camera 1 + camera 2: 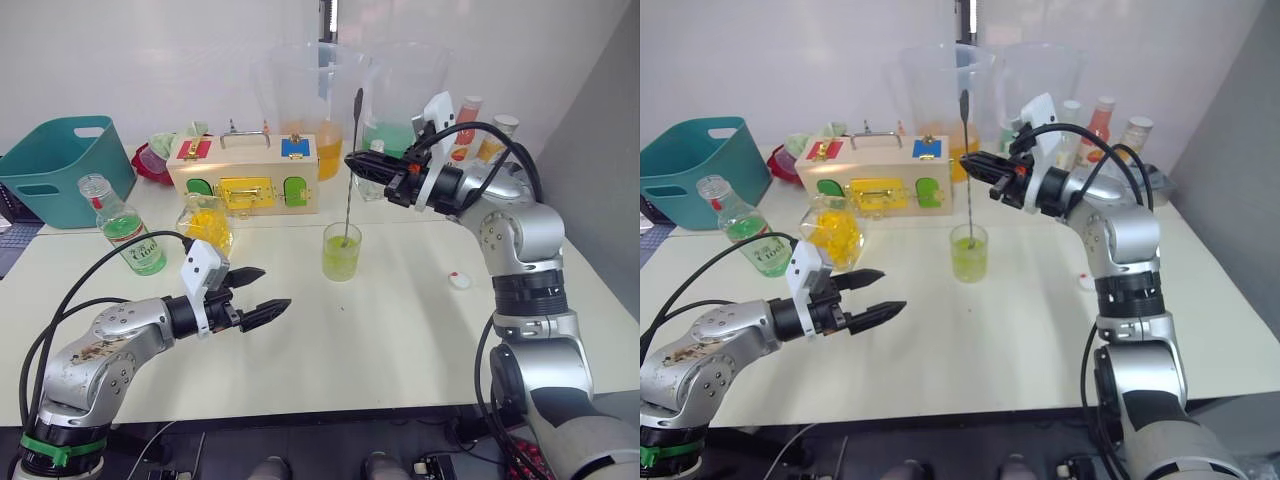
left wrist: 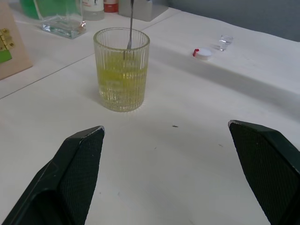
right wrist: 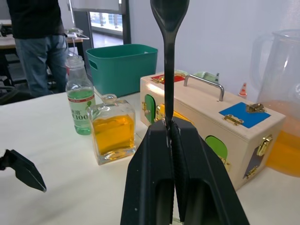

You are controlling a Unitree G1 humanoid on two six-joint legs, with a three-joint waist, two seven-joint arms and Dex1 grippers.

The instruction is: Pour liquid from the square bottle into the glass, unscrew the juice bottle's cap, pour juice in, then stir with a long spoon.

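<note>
A ribbed glass (image 1: 342, 252) of yellow-green liquid stands mid-table. A long dark spoon (image 1: 351, 170) stands upright in it, bowl at the top. My right gripper (image 1: 355, 163) is above the glass, shut on the spoon's handle (image 3: 168, 47). The square bottle (image 1: 205, 222) with yellow-orange liquid sits left of the glass. Beside it is the round juice bottle (image 1: 120, 225) with green liquid and no cap. A white cap (image 1: 460, 280) lies to the right of the glass. My left gripper (image 1: 262, 295) hovers open and empty, low over the table, near-left of the glass (image 2: 121, 70).
A wooden latch box (image 1: 245, 175) and two large clear pitchers (image 1: 300, 100) stand behind the glass. A teal bin (image 1: 60, 165) sits at the far left. Several small bottles (image 1: 480, 130) stand at the back right. A person (image 3: 37, 42) stands beyond the table.
</note>
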